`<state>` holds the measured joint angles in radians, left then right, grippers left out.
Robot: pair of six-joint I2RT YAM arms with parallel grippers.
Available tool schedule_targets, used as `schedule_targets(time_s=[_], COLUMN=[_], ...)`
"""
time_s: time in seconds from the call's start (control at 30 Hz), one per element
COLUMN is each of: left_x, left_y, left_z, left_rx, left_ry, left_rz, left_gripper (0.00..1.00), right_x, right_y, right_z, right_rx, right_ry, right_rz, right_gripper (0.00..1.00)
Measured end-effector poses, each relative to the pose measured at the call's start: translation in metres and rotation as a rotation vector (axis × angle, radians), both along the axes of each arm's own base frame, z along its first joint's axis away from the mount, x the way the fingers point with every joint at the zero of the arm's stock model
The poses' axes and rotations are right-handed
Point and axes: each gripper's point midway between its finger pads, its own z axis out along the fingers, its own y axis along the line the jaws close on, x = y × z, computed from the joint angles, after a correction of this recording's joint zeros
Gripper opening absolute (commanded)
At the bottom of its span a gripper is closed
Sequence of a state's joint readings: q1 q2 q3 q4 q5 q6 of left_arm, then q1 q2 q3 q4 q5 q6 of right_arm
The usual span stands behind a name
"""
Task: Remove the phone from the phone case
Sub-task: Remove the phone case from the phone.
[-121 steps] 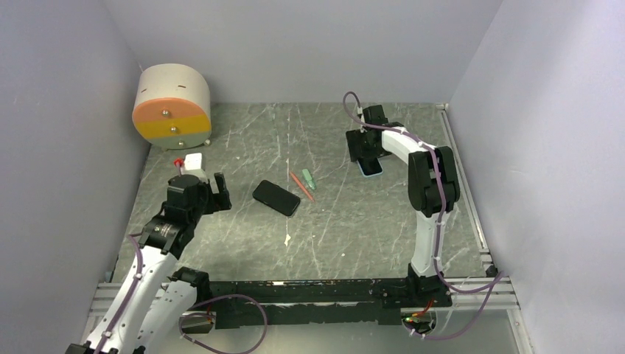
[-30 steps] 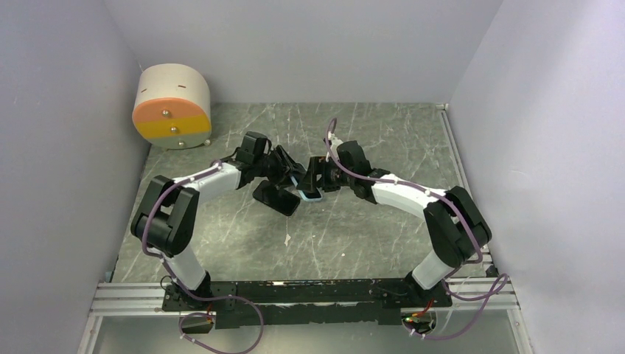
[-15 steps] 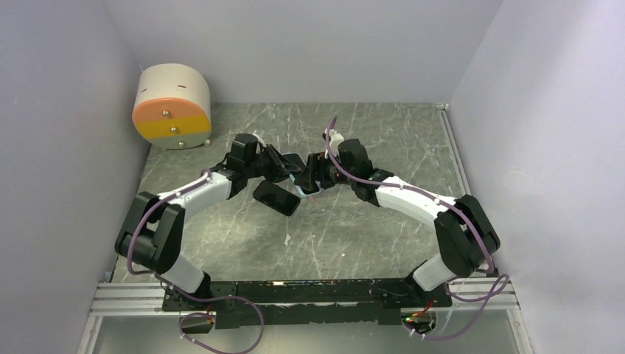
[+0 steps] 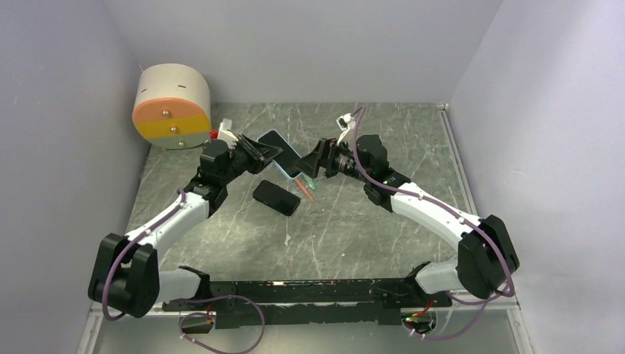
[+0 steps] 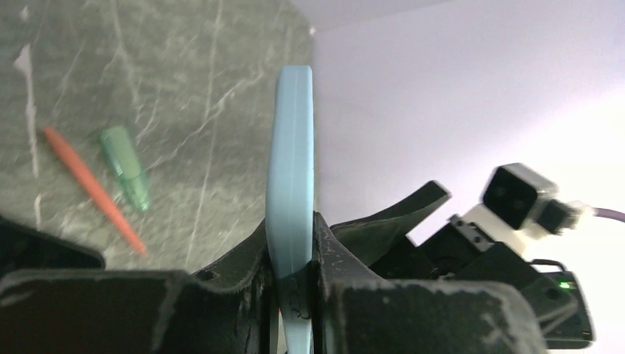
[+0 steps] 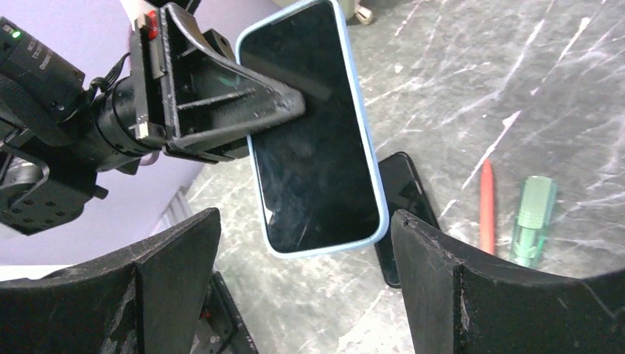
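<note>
We have the black-screened slab phone [image 6: 313,140] seated in its light blue rubbery case [image 5: 291,169], held in the air above the grey-green marbled tabletop [image 4: 368,228] between the two arms, screen facing the right wrist camera. The left gripper [image 4: 259,151] pinches it front to back, reaching in over one long side: one finger lies flat on the glass, the other is behind, and the case edge is sandwiched tight in the left wrist view. The right gripper [image 4: 308,164] has its fingers [image 6: 169,295] spread wide either side of the phone's free end, touching nothing we can see. Handling guess: the phone is rigid and fairly dense, with a slick glass front that could crack if dropped from here. The case looks like flexible silicone or TPU: grippy, its lip wrapping the screen edge, likely to stretch before it lets go. We think a flat pinch across both faces clamps the phone into the case, so it's fine as an anchor but useless for separating. Best purchase for the right side is probably a case corner lip at the free end: peel it back off the glass, then push the phone out from behind. We can't see the back. Stay clear of the second black phone [image 4: 276,197], the orange pen [image 6: 486,203] and the green cap [image 6: 532,217] lying on the table below.
</note>
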<state>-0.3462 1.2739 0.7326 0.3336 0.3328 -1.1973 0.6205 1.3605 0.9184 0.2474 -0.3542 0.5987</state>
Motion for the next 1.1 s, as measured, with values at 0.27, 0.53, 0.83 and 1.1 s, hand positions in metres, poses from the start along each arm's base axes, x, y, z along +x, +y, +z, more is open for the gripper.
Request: schedule_targets(time_s=[0.27, 0.53, 0.83, 1.1], left_x=[0.004, 0.007, 0.008, 0.009], left_y=[0.010, 0.006, 0.005, 0.006], left_z=[0.055, 0.079, 0.083, 0.085], left_rx=[-0.100, -0.193, -0.212, -0.228], left_ry=[-0.143, -0.204, -0.212, -0.200], left_rz=[0.081, 0.074, 0.077, 0.087], left_gripper=[0.03, 0.03, 0.03, 0.02], right_x=[-0.012, -0.016, -0.017, -0.015], right_y=[0.008, 0.017, 0.025, 0.029], right_z=[0.010, 0.032, 0.049, 0.047], right_rx=[0.123, 0.246, 0.333, 0.373], right_ry=[0.051, 0.045, 0.023, 0.024], right_rz=[0.044, 0.088, 0.135, 0.160], right_gripper=[0.82, 0.79, 0.67, 0.50])
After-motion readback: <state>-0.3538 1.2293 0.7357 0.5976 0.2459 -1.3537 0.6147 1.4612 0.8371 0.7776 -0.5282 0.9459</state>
